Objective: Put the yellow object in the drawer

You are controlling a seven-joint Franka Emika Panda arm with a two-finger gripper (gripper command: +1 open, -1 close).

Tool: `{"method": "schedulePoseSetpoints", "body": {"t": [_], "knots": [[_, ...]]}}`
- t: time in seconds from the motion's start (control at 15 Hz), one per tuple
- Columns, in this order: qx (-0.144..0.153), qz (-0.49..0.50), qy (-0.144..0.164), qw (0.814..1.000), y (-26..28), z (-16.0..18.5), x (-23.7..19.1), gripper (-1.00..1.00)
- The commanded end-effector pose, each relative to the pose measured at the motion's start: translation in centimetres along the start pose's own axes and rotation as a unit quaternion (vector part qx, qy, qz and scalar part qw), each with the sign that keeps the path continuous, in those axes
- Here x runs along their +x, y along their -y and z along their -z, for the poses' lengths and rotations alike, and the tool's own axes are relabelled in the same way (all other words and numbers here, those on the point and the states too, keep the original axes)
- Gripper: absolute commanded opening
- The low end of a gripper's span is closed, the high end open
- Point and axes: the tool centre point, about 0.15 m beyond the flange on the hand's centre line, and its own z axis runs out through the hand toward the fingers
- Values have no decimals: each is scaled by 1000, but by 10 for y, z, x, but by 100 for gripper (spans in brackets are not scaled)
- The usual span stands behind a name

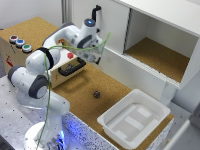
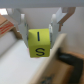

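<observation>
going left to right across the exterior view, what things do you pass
three coloured buttons → drawer with its black bar handle → small dark object on the cork → white plastic tub → open white cabinet. The arm and end effector overlap the drawer area, so they are left out.

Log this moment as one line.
claw: shut on yellow block | position: above drawer | drawer: open | block: not yet released
</observation>
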Motion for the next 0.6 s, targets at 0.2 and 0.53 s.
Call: {"method": "schedulePoseSetpoints", "body": {"t": [0.2, 0.53], "knots": [[8, 242, 100, 965, 137, -86, -24, -100], [6, 318, 84, 944, 119, -147, -36, -100]]}}
